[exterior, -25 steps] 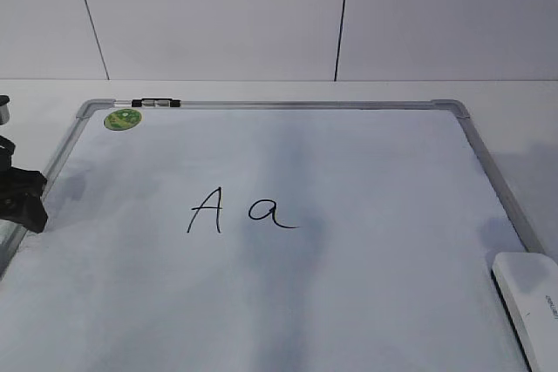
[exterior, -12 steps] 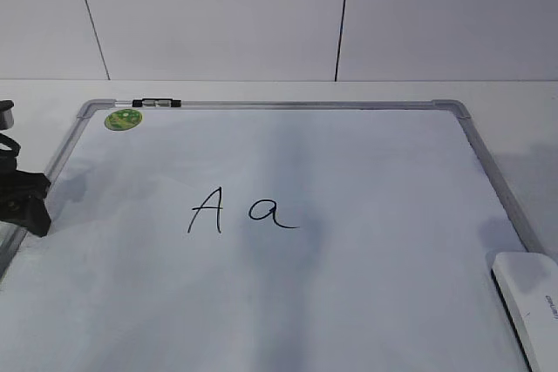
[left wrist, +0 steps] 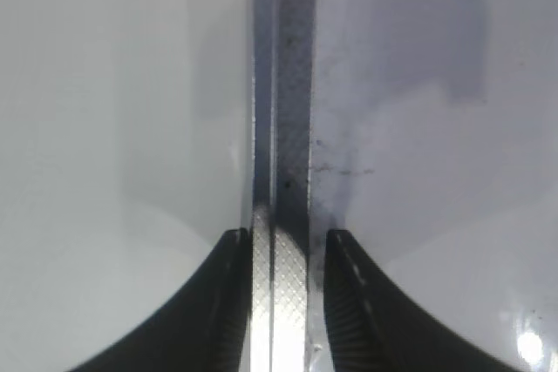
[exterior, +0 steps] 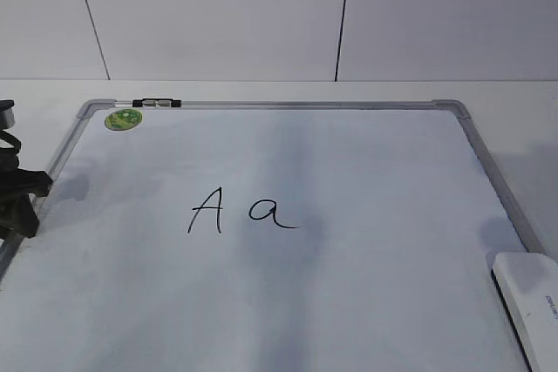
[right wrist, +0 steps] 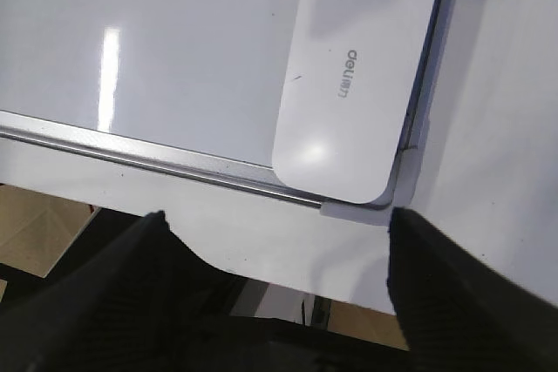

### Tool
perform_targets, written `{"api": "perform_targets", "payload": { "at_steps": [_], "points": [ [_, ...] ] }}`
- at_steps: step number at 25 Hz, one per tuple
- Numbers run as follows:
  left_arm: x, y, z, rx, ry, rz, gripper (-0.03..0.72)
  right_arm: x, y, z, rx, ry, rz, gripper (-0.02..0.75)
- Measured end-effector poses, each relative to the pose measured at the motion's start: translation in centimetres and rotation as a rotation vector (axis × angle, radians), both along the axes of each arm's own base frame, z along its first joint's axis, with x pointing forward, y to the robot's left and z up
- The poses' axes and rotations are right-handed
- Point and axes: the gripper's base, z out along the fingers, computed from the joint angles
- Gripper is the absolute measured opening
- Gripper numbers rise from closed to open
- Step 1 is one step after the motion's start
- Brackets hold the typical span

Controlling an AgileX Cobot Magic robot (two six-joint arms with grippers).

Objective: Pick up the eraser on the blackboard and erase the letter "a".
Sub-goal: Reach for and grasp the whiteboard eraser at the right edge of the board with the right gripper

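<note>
The blackboard (exterior: 375, 163) is a white board with a silver frame, lying flat on the table. The letter "a" (exterior: 270, 213) is written near its middle, to the right of a capital "A" (exterior: 205, 209). The eraser (exterior: 530, 302) lies at the board's near right corner and also shows in the right wrist view (right wrist: 357, 76). My right gripper (right wrist: 277, 224) is open and empty, just off that corner, short of the eraser. My left gripper (exterior: 17, 202) is at the board's left edge. Its jaws (left wrist: 283, 241) are closed on the frame (left wrist: 281, 128).
A green round sticker (exterior: 123, 118) and a small black clip (exterior: 157, 104) sit at the board's far left corner. The white table's front edge (right wrist: 261, 272) runs just below the board's corner (right wrist: 370, 211), with floor beyond. A white wall stands behind the table.
My left gripper has shifted slightly down at the board's left edge. The board, letters and eraser have not moved.
</note>
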Motion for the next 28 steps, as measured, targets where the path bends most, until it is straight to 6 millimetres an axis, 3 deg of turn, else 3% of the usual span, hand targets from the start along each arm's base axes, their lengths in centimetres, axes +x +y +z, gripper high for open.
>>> {"api": "perform_targets", "payload": {
  "at_steps": [19,28],
  "points": [
    [0.0,0.1,0.0,0.01,0.006,-0.011,0.189,0.2,-0.1,-0.2,-0.007,0.011,0.006,0.592],
    [-0.1,0.1,0.0,0.011,0.008,-0.013,0.189,2.4,0.0,-2.6,-0.003,0.156,-0.047,0.592]
  ]
}}
